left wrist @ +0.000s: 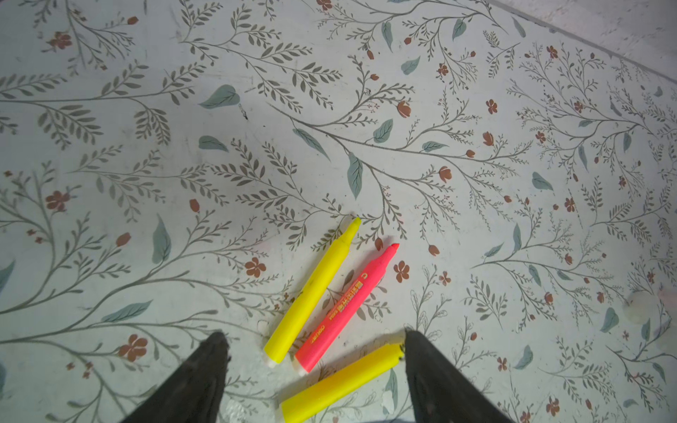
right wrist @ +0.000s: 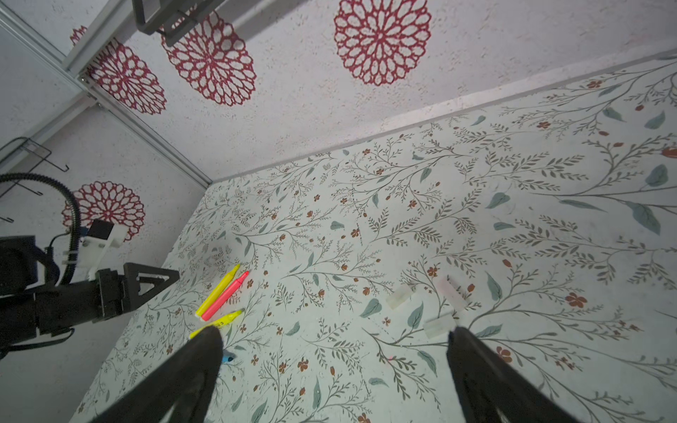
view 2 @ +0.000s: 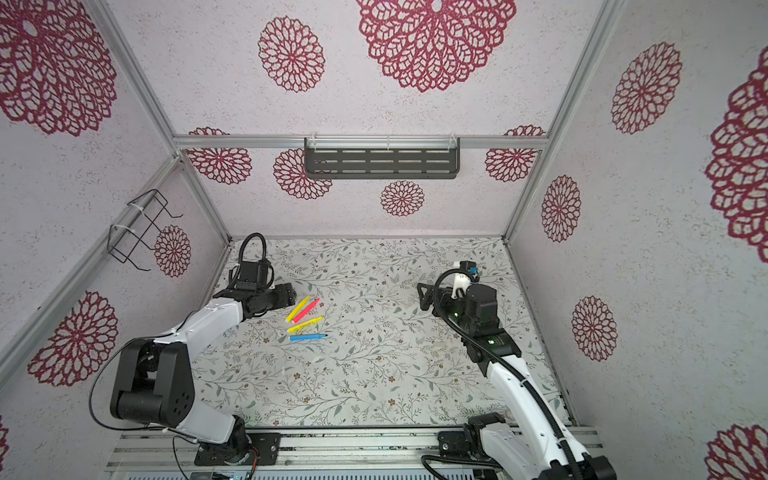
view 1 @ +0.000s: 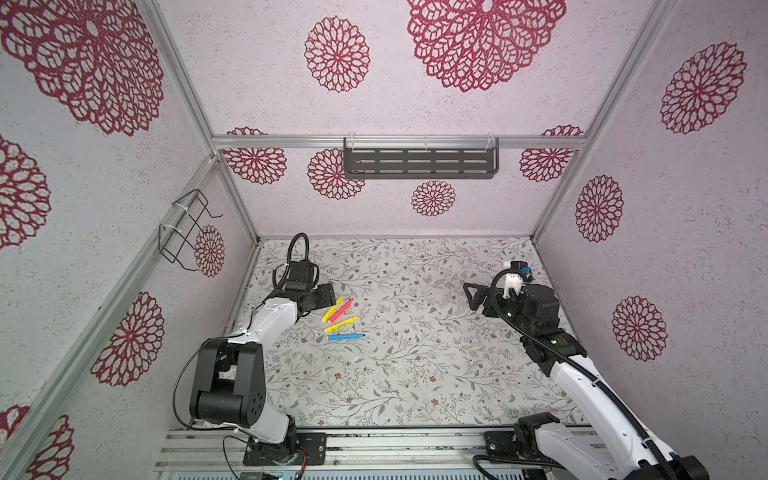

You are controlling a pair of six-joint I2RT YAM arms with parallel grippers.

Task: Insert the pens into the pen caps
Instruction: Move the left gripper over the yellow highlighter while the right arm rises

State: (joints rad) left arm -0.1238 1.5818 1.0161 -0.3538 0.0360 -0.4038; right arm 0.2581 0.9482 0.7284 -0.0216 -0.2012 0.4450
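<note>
On the table (view 1: 415, 374), left of centre in both top views, a yellow pen (view 1: 333, 308) and the red-pink pen (view 1: 341, 309) lie side by side, a second yellow pen (view 1: 342, 324) and the blue pen (view 1: 345, 336) below them. The left hand (view 1: 331, 295) hovers beside them, fingers apart, empty. The right hand (right wrist: 335, 330), fingers spread wide, hangs near the pen caps (right wrist: 399, 296).

One finger (right wrist: 198, 366) of the right claw (right wrist: 335, 329) covers most of the blue pen (right wrist: 228, 358) and the rear of a yellow pen (right wrist: 223, 319). A left claw (left wrist: 314, 334) finger hides that pen's tip. The pen caps (right wrist: 439, 326) look faint and blurred, and are too small to pick out in both top views.
</note>
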